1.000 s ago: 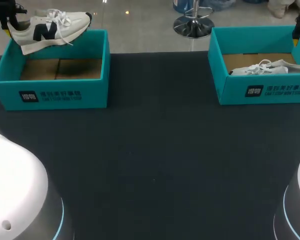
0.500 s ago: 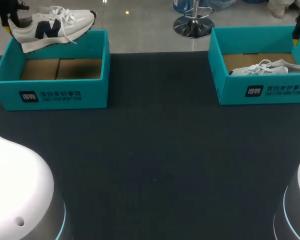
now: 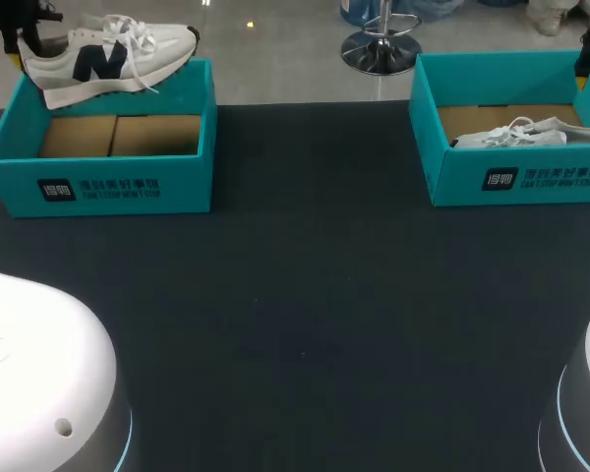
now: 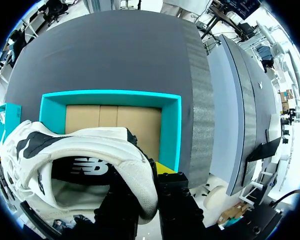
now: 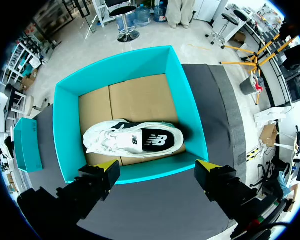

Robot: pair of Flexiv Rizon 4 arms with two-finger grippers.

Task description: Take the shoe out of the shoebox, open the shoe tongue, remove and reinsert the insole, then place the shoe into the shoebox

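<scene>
The left gripper is clamping the heel of a white mesh sneaker with a navy side logo, with 1 finger pressing on each side of the heel rim. It is holding the sneaker in the air just above the far wall of a teal cardboard shoebox, which is sitting at 10 o'clock on the black table. The toe is pointing toward 3 o'clock and the sole is tilted, with the toe higher than the heel. Gripping by the heel is probably leaving the tongue and laces free for the next step, and the height is keeping the sole clear of the box wall.

At 2 o'clock, a second teal cardboard shoebox is holding another white sneaker, which is resting on its brown floor. The right gripper is hovering above that box with its fingers spread wide and gripping nothing, seemingly parked out of the way.

The task appears to be at step 1, lifting the shoe out.
</scene>
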